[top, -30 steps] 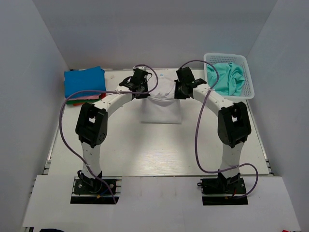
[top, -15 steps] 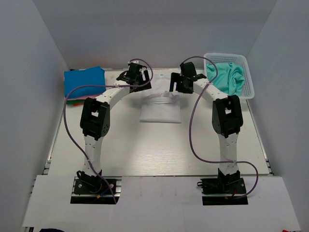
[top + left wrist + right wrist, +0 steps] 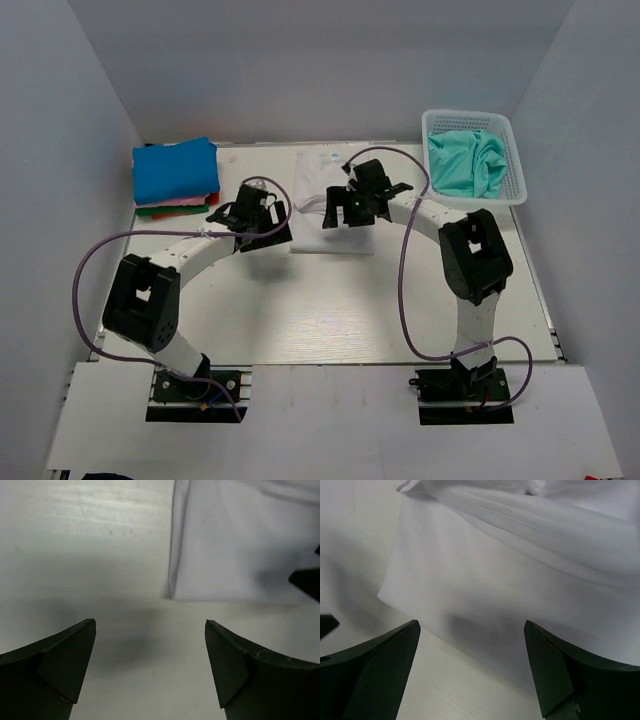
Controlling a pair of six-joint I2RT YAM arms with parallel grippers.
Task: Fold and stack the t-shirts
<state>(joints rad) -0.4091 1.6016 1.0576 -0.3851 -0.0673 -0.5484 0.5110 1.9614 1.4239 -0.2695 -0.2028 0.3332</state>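
Note:
A white t-shirt (image 3: pixel 330 238) lies flat mid-table, folded into a long rectangle. My left gripper (image 3: pixel 272 228) hangs open just off its near left corner. In the left wrist view, the left gripper (image 3: pixel 150 625) has only bare table between its fingers, and the white t-shirt (image 3: pixel 240 540) lies ahead to the right. My right gripper (image 3: pixel 336 212) is open low over the cloth. In the right wrist view, the right gripper (image 3: pixel 472 625) holds nothing, and the white t-shirt (image 3: pixel 520 555) has a fold ridge across it. Other folded t-shirts (image 3: pixel 175 170) are stacked at the back left, blue on top.
A white lattice basket (image 3: pixel 516 165) stands at the back right with a crumpled teal t-shirt (image 3: pixel 465 160) inside. White walls close in the table on three sides. Purple cables loop off both arms.
Both grippers have opened and let go of the white t-shirt. Both arms have drawn back from the far part of the cloth toward its near end, the left one dropping off to the shirt's left side.

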